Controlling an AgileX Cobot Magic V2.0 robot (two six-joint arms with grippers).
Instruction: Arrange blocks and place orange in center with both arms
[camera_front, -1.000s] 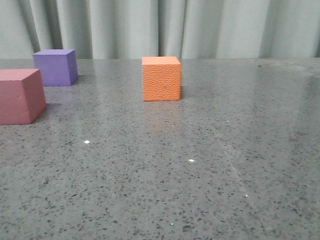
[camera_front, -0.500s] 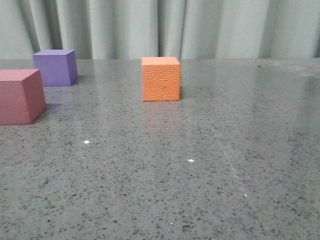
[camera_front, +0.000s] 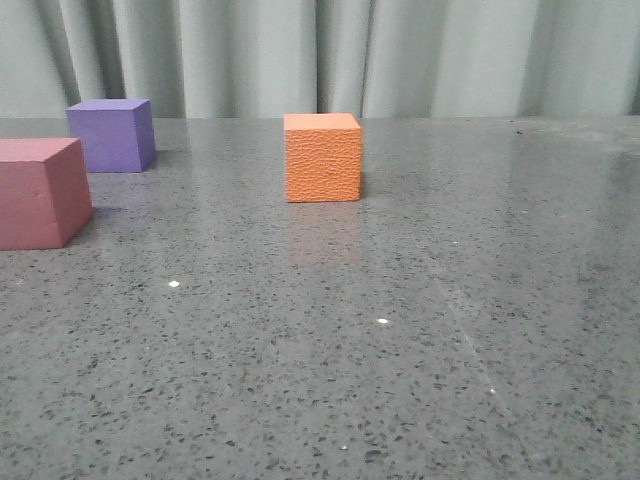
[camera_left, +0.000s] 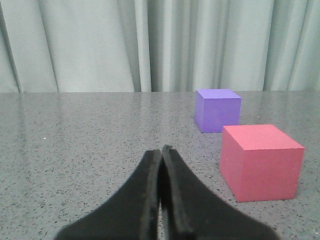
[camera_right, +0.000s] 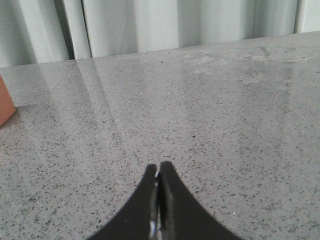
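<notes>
Both tools are empty. The left black gripper (camera_left: 161, 155) has its fingers pressed together, and so does the right black gripper (camera_right: 158, 172); neither touches anything.

From the front, the rough orange foam cube (camera_front: 322, 157) sits on the speckled grey table (camera_front: 400, 330) at about twelve o'clock. The purple foam cube (camera_front: 111, 134) and the pinkish-red foam cube (camera_front: 40, 192) lie together at ten o'clock, apart from it.

The arranging looks barely begun: no row flanks the orange. Being a cube, it has no long axis; one face squarely meets the camera.

Left tool (camera_left: 160, 150) closed, empty; right tool (camera_right: 158, 167) closed, empty.
</notes>
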